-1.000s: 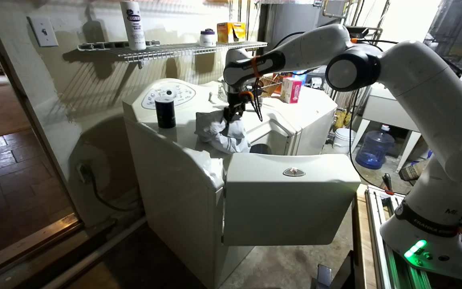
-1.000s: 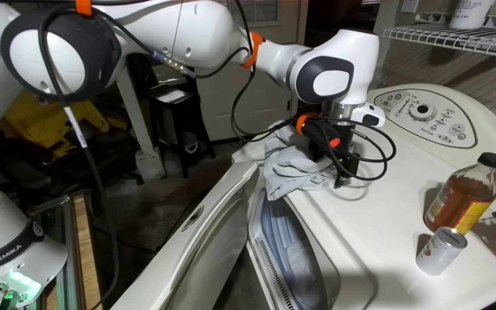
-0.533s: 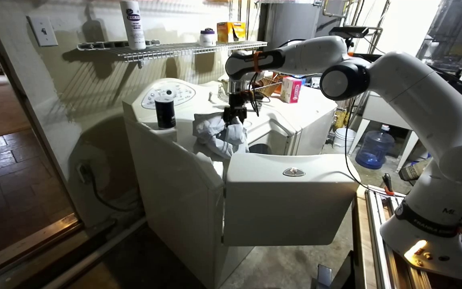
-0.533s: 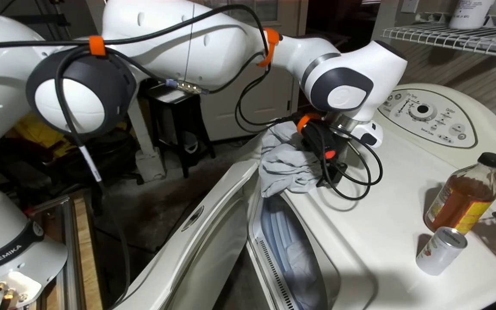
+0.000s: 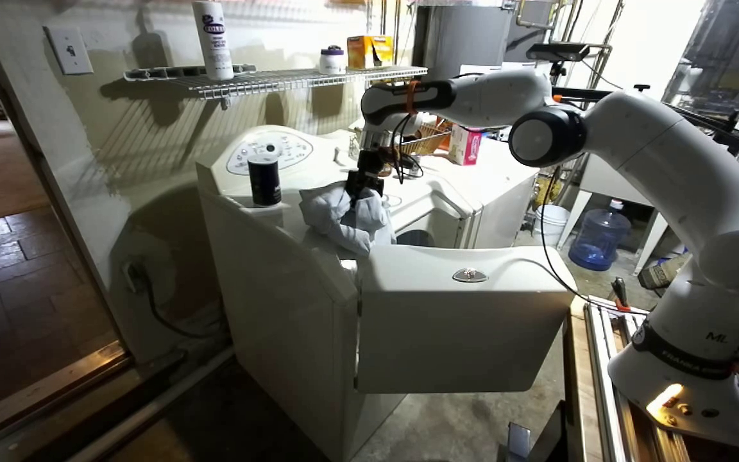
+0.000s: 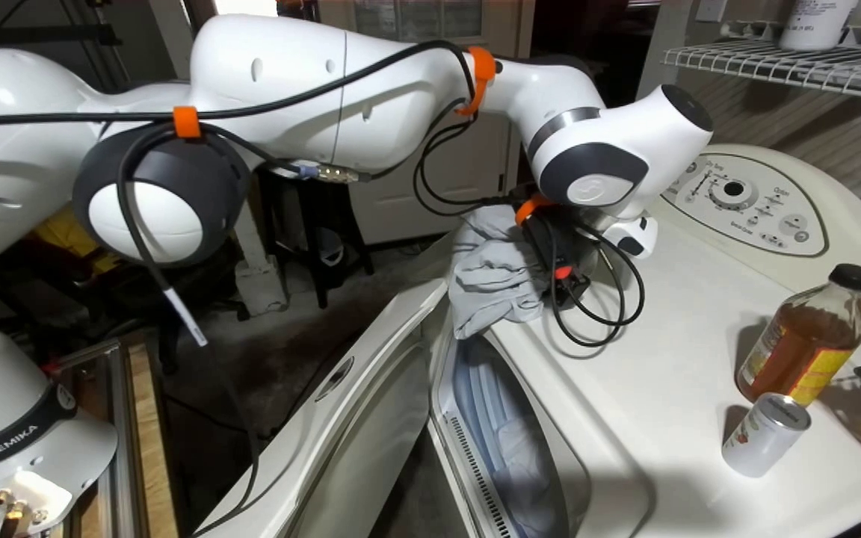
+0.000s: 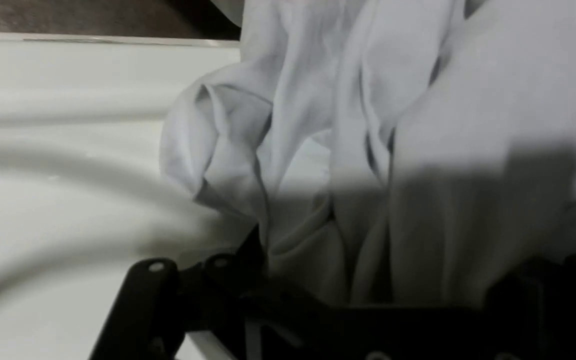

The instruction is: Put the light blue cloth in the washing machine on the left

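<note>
The light blue cloth (image 5: 321, 212) lies bunched on top of the left washing machine (image 5: 267, 276), at the edge above its opening. Its loose folds (image 7: 358, 100) fill much of the wrist view. My gripper (image 5: 364, 194) points down into the cloth in both exterior views. In the wrist view the jaws stand wide apart, with cloth bunched between them and the left fingertip (image 7: 254, 247) against a fold. The fingertips are partly buried or dark. The machine's door (image 5: 459, 340) is swung out, and pale bluish material (image 6: 528, 463) shows inside the opening.
A black cylinder (image 5: 265, 181) stands on the machine's top near the control panel. An amber bottle (image 6: 797, 344) and a small can (image 6: 765, 436) are further along. A wire shelf (image 5: 299, 79) juts from the wall above. A second white machine (image 5: 507, 192) adjoins.
My gripper has tilted and shifted slightly towards the door's hinge side, pushing the cloth along and bunching it. The jaws have narrowed little. The base light went from green to yellowish.
</note>
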Tool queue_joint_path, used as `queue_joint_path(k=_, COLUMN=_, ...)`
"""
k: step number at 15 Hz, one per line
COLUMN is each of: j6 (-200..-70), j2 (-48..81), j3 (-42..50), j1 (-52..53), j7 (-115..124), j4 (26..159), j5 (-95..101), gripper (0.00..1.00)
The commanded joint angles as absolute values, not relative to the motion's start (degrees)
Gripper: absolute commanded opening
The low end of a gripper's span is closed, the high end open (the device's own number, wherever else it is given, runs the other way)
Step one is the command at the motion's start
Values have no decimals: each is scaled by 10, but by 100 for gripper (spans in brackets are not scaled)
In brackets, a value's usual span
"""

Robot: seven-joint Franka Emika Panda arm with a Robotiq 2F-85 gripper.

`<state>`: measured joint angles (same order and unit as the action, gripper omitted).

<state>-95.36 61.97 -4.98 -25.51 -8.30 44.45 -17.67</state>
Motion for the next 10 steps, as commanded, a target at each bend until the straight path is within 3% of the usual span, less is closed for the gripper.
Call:
queue_joint_path(k=1, j6=-971, j2=645, j3=-74, j1=-253, j7=-71, j4=425, j5=-207, gripper=53)
queue_joint_path(k=8, j6=-1015, j2=615, j3=-121, j1=-254, j7=-34, j4=451, j5=-260, gripper=5)
queue_joint_path(k=10, j6=-1031, j2=604, j3=-134, j1=-259, j7=-25, j4=459, j5=-275, gripper=0)
